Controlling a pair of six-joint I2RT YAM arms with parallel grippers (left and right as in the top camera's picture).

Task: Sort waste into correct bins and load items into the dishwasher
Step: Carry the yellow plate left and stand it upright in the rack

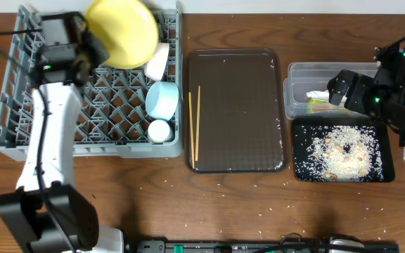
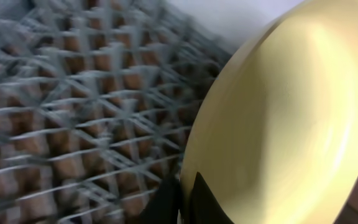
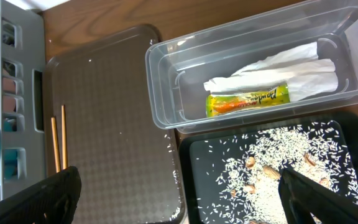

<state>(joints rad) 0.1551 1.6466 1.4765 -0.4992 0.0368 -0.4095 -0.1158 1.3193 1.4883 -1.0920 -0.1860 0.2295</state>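
Note:
My left gripper point(image 1: 95, 48) is shut on the rim of the round yellow plate point(image 1: 124, 31) and holds it tilted above the back of the grey dish rack point(image 1: 20, 105); the wrist view shows the plate point(image 2: 291, 124) pinched between the fingers point(image 2: 187, 198). A white bowl point(image 1: 157, 60), a light blue bowl point(image 1: 162, 99) and a small white cup point(image 1: 159, 131) sit in the rack's right side. Two chopsticks point(image 1: 194, 126) lie on the dark brown tray point(image 1: 238, 112). My right gripper point(image 3: 179, 193) is open and empty above the bins. The napkin point(image 3: 278, 71) and wrapper point(image 3: 247, 101) lie in the clear tub point(image 3: 166, 81); rice and scraps point(image 3: 272, 168) lie in the black tray point(image 3: 197, 180).
Loose rice grains are scattered on the wooden table point(image 1: 209, 204) in front of the brown tray and the black tray. The rack fills the left side, the brown tray the middle, the tub point(image 1: 297, 74) and black tray point(image 1: 385, 172) the right.

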